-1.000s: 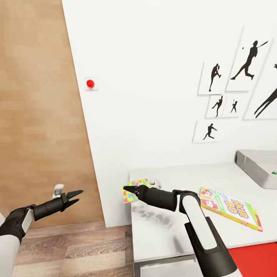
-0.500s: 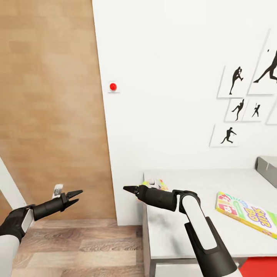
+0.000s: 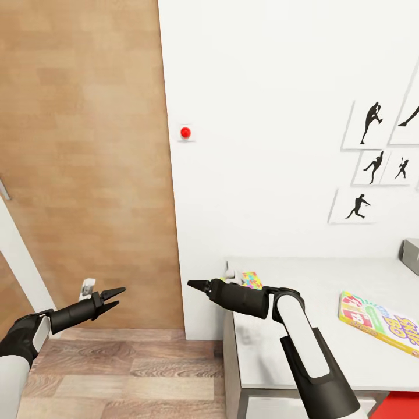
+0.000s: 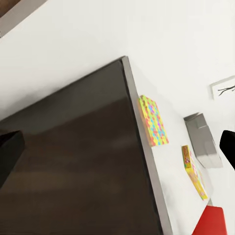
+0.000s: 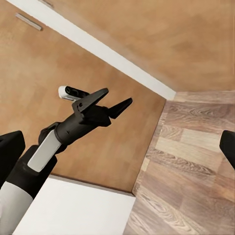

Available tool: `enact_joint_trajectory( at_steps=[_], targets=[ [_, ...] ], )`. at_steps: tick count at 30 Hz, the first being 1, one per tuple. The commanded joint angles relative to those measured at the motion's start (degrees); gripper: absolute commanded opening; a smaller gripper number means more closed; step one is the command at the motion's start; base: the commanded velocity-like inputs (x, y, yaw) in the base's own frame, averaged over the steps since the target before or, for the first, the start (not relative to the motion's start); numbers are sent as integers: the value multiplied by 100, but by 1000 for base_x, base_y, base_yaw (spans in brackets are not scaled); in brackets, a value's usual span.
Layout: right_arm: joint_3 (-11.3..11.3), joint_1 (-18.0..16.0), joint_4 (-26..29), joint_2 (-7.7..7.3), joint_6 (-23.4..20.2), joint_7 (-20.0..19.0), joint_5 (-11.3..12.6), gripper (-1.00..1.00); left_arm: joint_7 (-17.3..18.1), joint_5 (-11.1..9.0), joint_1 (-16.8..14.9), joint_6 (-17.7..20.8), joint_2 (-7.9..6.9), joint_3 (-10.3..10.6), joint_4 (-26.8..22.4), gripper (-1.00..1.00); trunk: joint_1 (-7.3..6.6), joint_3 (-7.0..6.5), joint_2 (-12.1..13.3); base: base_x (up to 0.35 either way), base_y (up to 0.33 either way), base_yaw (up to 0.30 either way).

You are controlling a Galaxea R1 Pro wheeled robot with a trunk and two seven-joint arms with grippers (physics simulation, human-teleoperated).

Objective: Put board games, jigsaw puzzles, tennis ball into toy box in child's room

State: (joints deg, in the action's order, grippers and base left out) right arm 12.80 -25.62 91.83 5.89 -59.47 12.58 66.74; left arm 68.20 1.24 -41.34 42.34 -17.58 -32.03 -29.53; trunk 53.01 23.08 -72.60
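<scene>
The board game (image 3: 381, 323) reads "SKIP BO" (partly cut off), lying on the table (image 3: 302, 361), well right of the right gripper (image 3: 195, 285), whose fingers are apart; the left gripper (image 3: 116, 294) is spread, empty.

So the worktop (image 3: 326, 355) is a light-grey slab against the white wall, with wood-plank floor (image 3: 128, 372) below its end. Lying flat on it: a jigsaw puzzle (image 3: 251, 279) sits just behind the right gripper (image 3: 198, 286), near the worktop's end corner. A yellow, green and red board game (image 3: 378, 323) lies well off to the gripper's right. Past that, a grey toy box (image 3: 411, 256) stands by the wall.
</scene>
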Motion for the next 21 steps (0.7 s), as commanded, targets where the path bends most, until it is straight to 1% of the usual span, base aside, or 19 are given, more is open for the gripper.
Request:
enact_joint_trajectory(
  at_steps=[1,2,3,4,5,6,7,8,9,10,11,12,13,14,16,17,19,20,21],
  targets=[
    [-21,-37,10,3,-15,75,54,100,20,15,-6,56,1,-19,0,100,0,7,-4,0,1,1],
    [-41,-131,13,2,-11,100,52,100,9,18,-6,55,4,-17,0,100,0,7,-4,0,0,0],
    [-68,-357,13,-9,-8,153,71,100,-16,21,-6,62,9,-16,0,100,0,7,-4,0,0,0],
    [-103,-679,1,-31,-10,233,102,100,-37,27,-6,72,12,-15,0,100,0,7,-4,0,0,0],
    [-121,-854,-11,-41,-12,286,128,100,-45,32,-6,76,13,-15,0,100,0,7,-4,0,0,0],
    [-148,-1227,-61,-55,-15,436,223,100,-57,42,-6,81,18,-13,0,100,0,7,-4,0,0,0],
    [-158,-1383,-89,-59,-17,509,273,100,-62,46,-6,83,20,-11,0,100,0,7,-4,0,0,0],
    [-175,-1656,-182,-70,-18,680,418,100,-71,56,-6,86,24,-1,0,100,0,7,-4,0,0,0],
    [-185,-1773,-247,-75,-19,779,518,100,-76,60,-6,88,26,4,0,100,0,7,-4,0,0,0],
    [-211,-1989,-411,-86,-20,1005,775,100,-96,70,-6,92,33,13,0,100,0,7,-4,0,0,0],
    [-245,-2199,-607,-123,-20,1266,1120,100,-145,76,-6,95,40,16,0,100,0,7,-4,0,0,0],
    [-266,-2409,-813,-187,-21,1546,1545,100,-228,83,-7,96,47,18,0,100,0,7,-4,0,0,0],
    [-267,-2508,-919,-232,-21,1690,1781,100,-286,84,-9,99,53,19,0,100,0,7,-4,0,0,0],
    [-258,-2680,-1126,-346,-21,1979,2280,100,-432,83,-13,99,66,20,0,100,0,7,-4,0,0,0],
    [-246,-2801,-1314,-490,-21,2263,2807,100,-622,81,-16,99,95,20,-1,100,0,7,-4,0,0,0],
    [-237,-2879,-1458,-664,-21,2556,3342,100,-883,80,-26,96,158,21,-1,100,0,7,-4,0,0,0],
    [-152,-2955,-1586,-1032,-21,3124,4339,100,-1575,70,-41,94,371,21,-3,100,0,7,-4,0,0,0],
    [-107,-2962,-1594,-1119,-19,3244,4557,100,-1762,68,-44,95,439,21,-6,100,0,7,-4,0,0,0],
    [13,-2968,-1592,-1284,-17,3450,4963,100,-2133,65,-49,97,593,24,-13,100,0,7,-4,0,0,0]
  ],
)
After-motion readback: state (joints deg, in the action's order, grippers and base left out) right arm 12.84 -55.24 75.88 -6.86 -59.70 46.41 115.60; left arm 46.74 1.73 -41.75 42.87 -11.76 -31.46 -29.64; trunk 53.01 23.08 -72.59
